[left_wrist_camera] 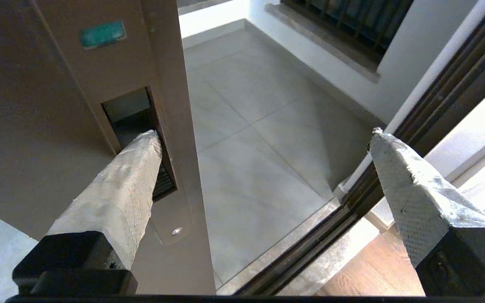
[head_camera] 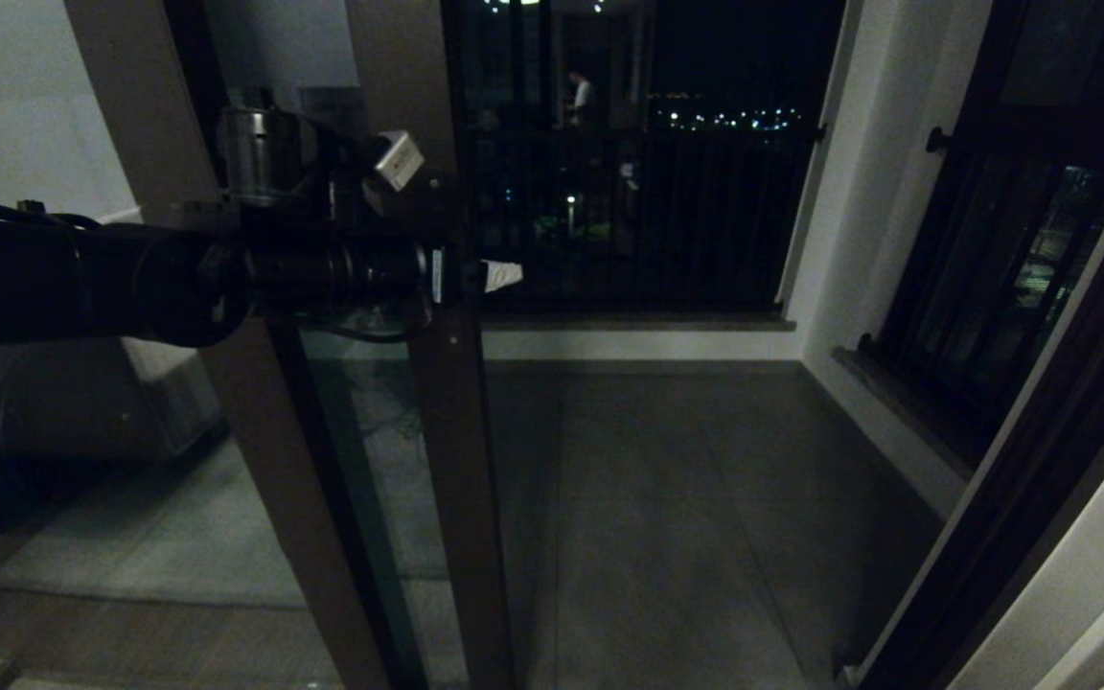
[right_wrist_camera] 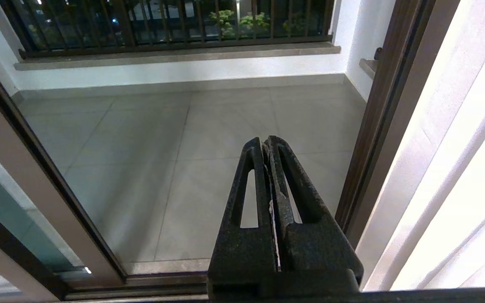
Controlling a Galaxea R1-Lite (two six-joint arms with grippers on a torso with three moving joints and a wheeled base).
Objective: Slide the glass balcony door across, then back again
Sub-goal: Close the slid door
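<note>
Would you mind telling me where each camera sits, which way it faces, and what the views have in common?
Head view: high on the robot, looking forward and down at the glass balcony door; the left arm reaches across.
Left wrist view: behind the open left gripper, one finger in the pull slot.
Right wrist view: behind the shut right gripper, facing the doorway.
All share the tiled balcony floor.
</note>
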